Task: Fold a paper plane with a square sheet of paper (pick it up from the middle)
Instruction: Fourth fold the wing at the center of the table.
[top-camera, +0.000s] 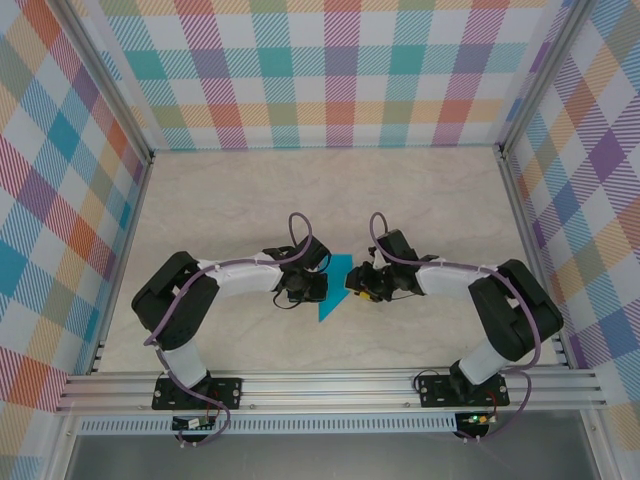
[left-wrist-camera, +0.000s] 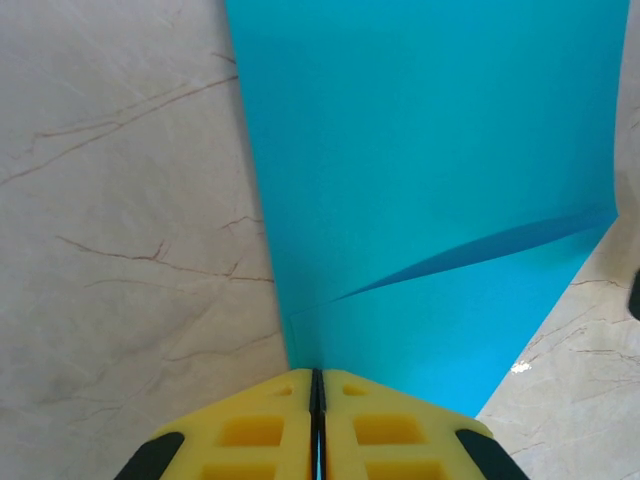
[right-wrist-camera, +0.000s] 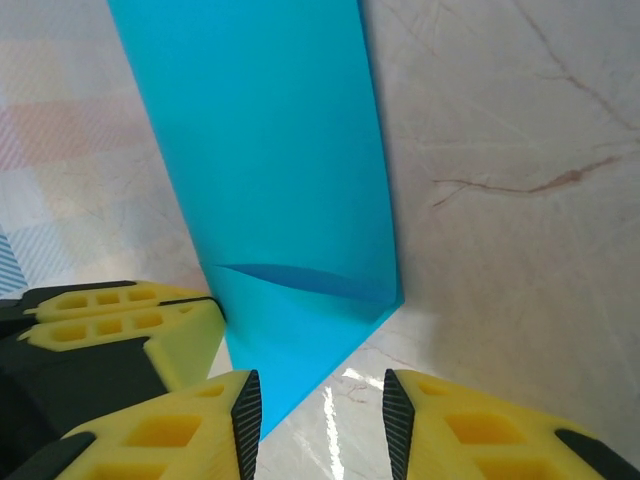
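Observation:
The teal-blue square sheet of paper (top-camera: 336, 283) lies folded on the table between the two grippers, a long strip with a slanted, pointed near end. My left gripper (top-camera: 308, 290) is shut on its left edge; in the left wrist view the paper (left-wrist-camera: 430, 180) runs into the closed yellow fingers (left-wrist-camera: 250, 430) of that gripper (left-wrist-camera: 316, 372). My right gripper (top-camera: 362, 284) stands open at the paper's right side. In the right wrist view the paper (right-wrist-camera: 270, 170) shows a raised flap, and its point lies beside the left pad of that gripper (right-wrist-camera: 320, 385).
The marble-patterned table top (top-camera: 240, 200) stretches out behind and beside the arms. Plaid walls (top-camera: 330, 70) close off the back and both sides. An aluminium rail (top-camera: 330, 385) runs along the near edge, carrying both arm bases.

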